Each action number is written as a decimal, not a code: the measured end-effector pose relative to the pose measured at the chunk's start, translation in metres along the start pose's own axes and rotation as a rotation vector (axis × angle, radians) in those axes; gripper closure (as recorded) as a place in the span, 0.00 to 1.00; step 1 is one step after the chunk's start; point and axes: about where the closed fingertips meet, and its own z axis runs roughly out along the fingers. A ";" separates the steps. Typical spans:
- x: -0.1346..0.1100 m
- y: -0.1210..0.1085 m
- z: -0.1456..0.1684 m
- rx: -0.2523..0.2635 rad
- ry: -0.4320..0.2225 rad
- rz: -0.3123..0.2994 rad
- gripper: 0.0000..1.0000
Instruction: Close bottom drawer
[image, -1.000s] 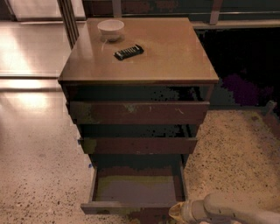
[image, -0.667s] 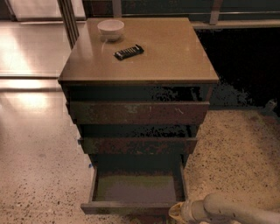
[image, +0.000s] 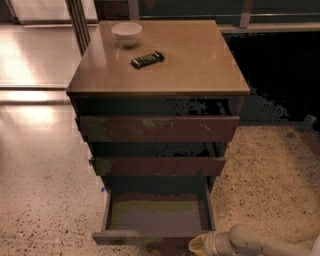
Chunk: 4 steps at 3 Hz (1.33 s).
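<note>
The bottom drawer (image: 155, 236) is the lowest of three dark brown drawers in the cabinet (image: 160, 90). It is pulled far out, and its grey-green inner floor (image: 155, 216) shows and is empty. The middle drawer (image: 157, 166) and the top drawer (image: 159, 128) each stand slightly out. My gripper (image: 199, 245) is at the bottom edge of the view, at the right end of the bottom drawer's front, on a pale arm (image: 260, 243) that comes in from the lower right.
A white bowl (image: 126, 33) and a dark remote-like object (image: 147, 59) lie on the cabinet top. Speckled floor (image: 45, 210) surrounds the cabinet. A dark area (image: 280, 75) lies behind it to the right, and a metal post (image: 79, 25) stands at the back left.
</note>
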 end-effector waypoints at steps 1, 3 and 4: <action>0.000 0.000 0.000 -0.001 -0.001 0.000 1.00; -0.013 -0.040 0.013 0.090 -0.046 -0.077 1.00; -0.029 -0.070 -0.003 0.179 -0.067 -0.138 1.00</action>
